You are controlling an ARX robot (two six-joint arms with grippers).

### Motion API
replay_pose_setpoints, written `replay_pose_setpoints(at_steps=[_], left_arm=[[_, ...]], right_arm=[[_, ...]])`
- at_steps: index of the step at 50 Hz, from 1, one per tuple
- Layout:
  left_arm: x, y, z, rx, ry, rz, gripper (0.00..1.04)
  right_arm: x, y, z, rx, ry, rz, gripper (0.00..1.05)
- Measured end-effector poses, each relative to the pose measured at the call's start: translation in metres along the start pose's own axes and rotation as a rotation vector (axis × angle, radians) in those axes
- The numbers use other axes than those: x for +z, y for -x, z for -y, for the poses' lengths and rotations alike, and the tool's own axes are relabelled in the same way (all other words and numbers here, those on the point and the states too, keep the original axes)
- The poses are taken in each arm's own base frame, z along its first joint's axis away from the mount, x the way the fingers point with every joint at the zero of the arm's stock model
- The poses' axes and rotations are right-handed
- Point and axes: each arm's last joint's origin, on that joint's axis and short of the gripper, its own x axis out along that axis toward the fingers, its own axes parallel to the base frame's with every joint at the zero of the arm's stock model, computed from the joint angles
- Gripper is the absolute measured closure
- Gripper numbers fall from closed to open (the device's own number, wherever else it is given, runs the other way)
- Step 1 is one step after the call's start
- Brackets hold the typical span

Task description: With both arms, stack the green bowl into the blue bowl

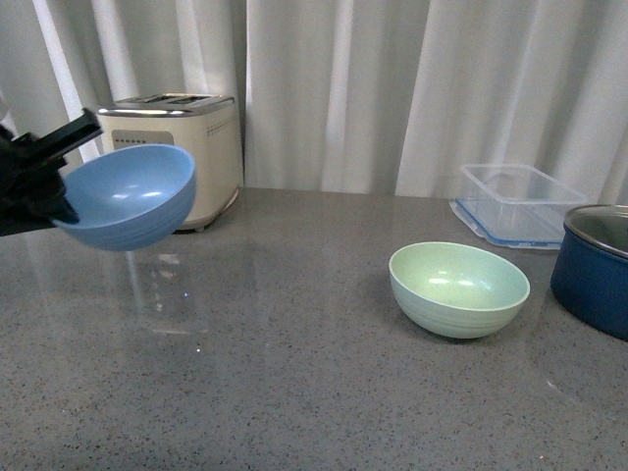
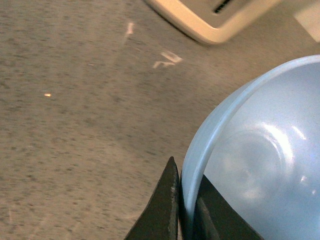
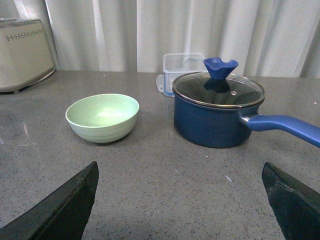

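Mint-green round plastic bowl (image 1: 458, 289) rests right of the worktop's middle. Left gripper (image 1: 44, 172) pinches the sky-blue ridged bowl (image 1: 128, 196) by its rim, aloft at the left edge; right gripper (image 3: 180, 167) gapes wide. Best lower blue level.

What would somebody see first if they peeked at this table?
The blue bowl hangs in the air on the far left, tipped in front of the toaster, its rim pinched in the jaws of the left arm. Next comes the green bowl, sitting on the grey counter right of the middle, near a dark blue pot.
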Motion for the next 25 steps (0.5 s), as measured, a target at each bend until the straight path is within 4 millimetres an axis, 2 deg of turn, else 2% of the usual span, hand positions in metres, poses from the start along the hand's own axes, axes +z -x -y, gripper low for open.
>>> replay_pose_setpoints(at_steps=[7, 13, 25], left_arm=[[-0.018, 0.0, 0.036, -0.066, -0.057, -0.029, 1.01], [-0.042, -0.012, 0.059, -0.089, -0.099, -0.089, 1.01], [-0.069, -0.044, 0.078, -0.074, -0.14, -0.17, 1.01]], right_arm=[[0.0, 0.0, 0.0, 0.0, 0.0, 0.0, 0.1], [0.0, 0.0, 0.0, 0.0, 0.0, 0.0, 0.1], [0.0, 0.0, 0.0, 0.0, 0.0, 0.0, 0.1]])
